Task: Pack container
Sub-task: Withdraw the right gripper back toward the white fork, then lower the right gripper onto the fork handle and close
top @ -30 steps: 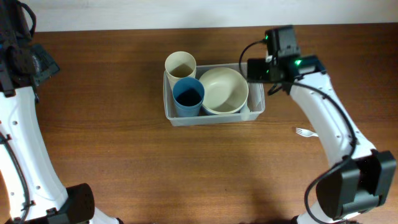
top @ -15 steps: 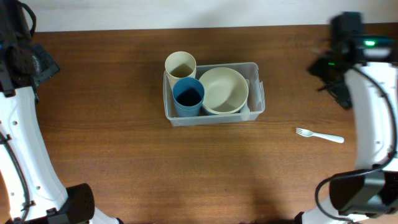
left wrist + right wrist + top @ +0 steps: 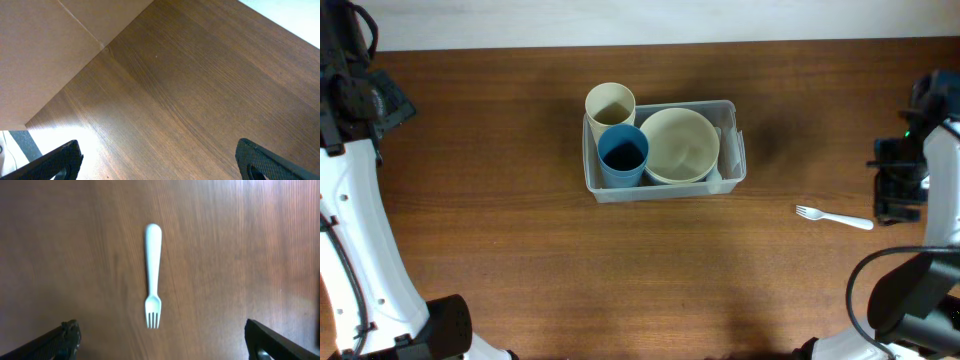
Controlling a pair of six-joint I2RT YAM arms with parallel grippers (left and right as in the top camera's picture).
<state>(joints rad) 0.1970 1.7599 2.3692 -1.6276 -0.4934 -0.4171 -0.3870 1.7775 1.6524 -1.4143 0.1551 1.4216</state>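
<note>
Your overhead view: a dark brown wooden table (image 3: 520, 250), grain running left to right, with a pale strip (image 3: 620, 20) beyond its far edge, wall or floor unclear. Your left wrist view: a glare patch (image 3: 65, 134) on the wood, near a lighter brown panel (image 3: 40, 50).

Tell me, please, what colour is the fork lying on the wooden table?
White. The fork shows best in the right wrist view, lying alone on the brown wood.

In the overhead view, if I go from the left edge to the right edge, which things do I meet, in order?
left arm → container, holding the blue cup and then the bowl → fork → right hand
</note>
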